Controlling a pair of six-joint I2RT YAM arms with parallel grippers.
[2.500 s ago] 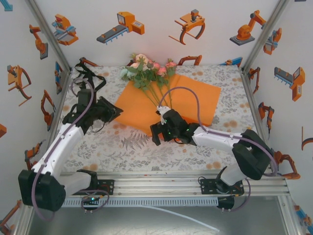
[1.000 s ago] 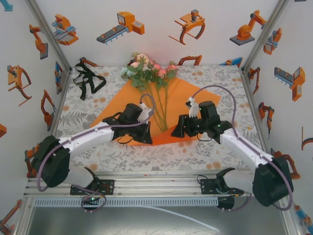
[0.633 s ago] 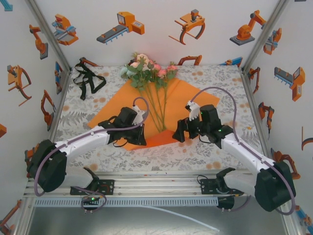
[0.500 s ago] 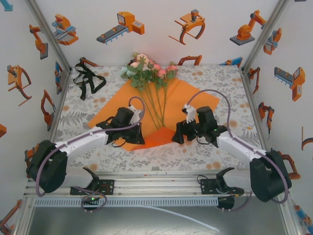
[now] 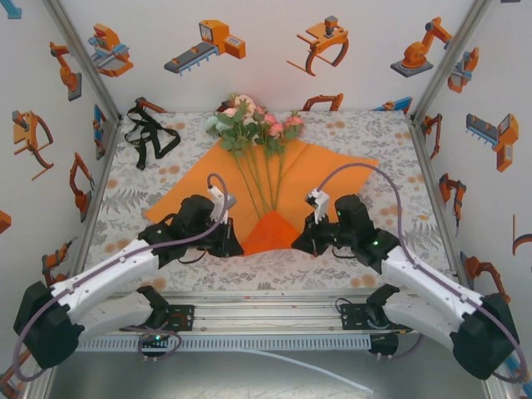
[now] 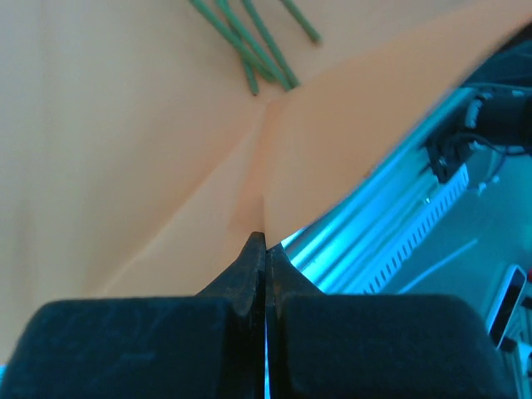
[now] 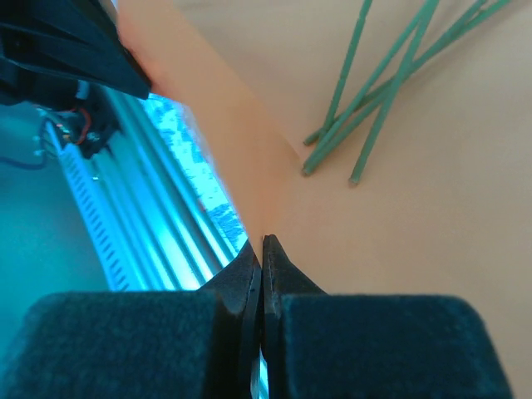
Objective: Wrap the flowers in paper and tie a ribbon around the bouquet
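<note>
Paper (image 5: pixel 332 170): one orange sheet, lying spread on the floral desk (image 5: pixel 374 133), its near corner rising off the surface in a peaked fold between the two arms.

Flowers (image 5: pixel 249 125): one bunch, lying on the sheet with the blooms overhanging its far edge and the green stems (image 7: pixel 366 91) running toward the raised corner, their cut ends stopping just short of the fold.

Ribbon (image 5: pixel 150 135): one black length, lying in a loose heap at the far left of the desk, well apart from the sheet.

Left end effector (image 6: pixel 265 241): one, fingers pressing together, pinching the left side of the raised fold.

Right end effector (image 7: pixel 261 245): one, fingers pressing together at the right side of the same fold, seemingly nipping the sheet's edge, though the close view is blurring here.
</note>
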